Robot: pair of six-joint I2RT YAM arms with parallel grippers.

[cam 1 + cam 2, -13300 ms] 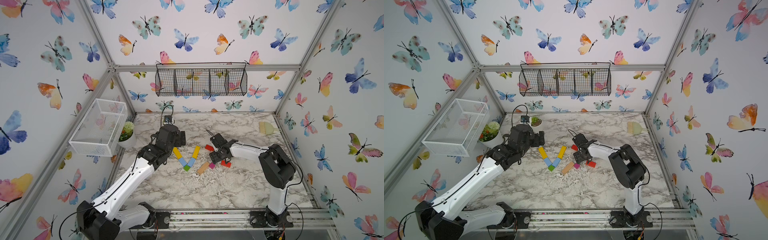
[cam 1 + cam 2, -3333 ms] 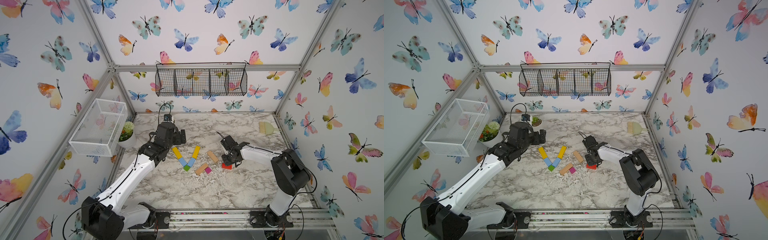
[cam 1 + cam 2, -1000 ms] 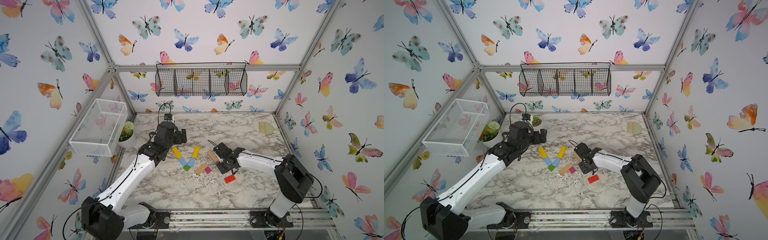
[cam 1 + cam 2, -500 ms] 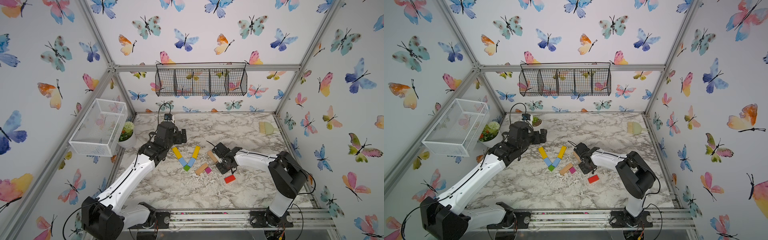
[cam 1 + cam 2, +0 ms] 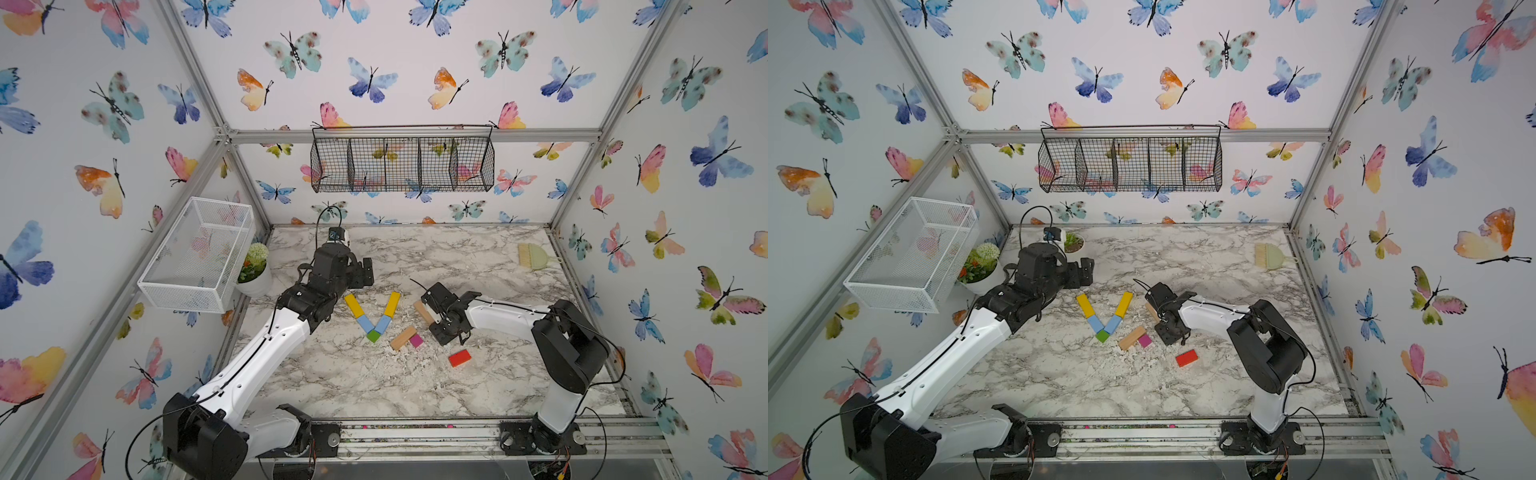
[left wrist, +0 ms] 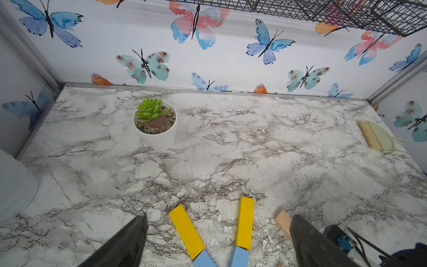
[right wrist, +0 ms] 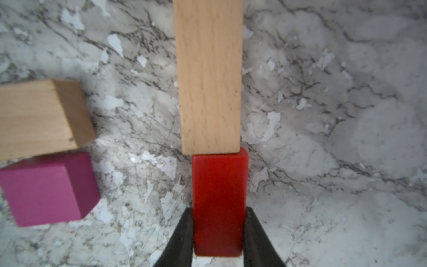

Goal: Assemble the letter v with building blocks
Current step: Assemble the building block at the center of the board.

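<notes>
The right gripper (image 7: 218,223) is clamped on a red block (image 7: 219,196), with its dark fingers (image 7: 182,233) pressed against the block's two long sides in the right wrist view. The block's free end touches the end of a tan bar (image 7: 209,76), and the two lie in one line on the marble table (image 7: 335,120). In both top views this gripper (image 5: 446,332) sits just right of the frame's centre and points down at the table, and the tan bar (image 5: 423,312) shows at its upper left. A second tan bar (image 5: 402,338) lies slanted to the lower left, with a magenta cube (image 5: 416,341) just beside its lower right edge. A second red block (image 5: 459,357) lies alone to the lower right of the gripper, apart from it. At the frame's centre five blocks form a V. One yellow bar (image 5: 354,305) and one light-blue bar (image 5: 365,323) make the left stroke. Another yellow bar (image 5: 392,304) and another light-blue bar (image 5: 383,324) make the right stroke. A green cube (image 5: 373,336) sits at the point. The left gripper (image 5: 365,272) hangs at the upper left of the V with its jaws spread wide and nothing between them. A green brush (image 5: 534,255) lies at the upper right of the table.
</notes>
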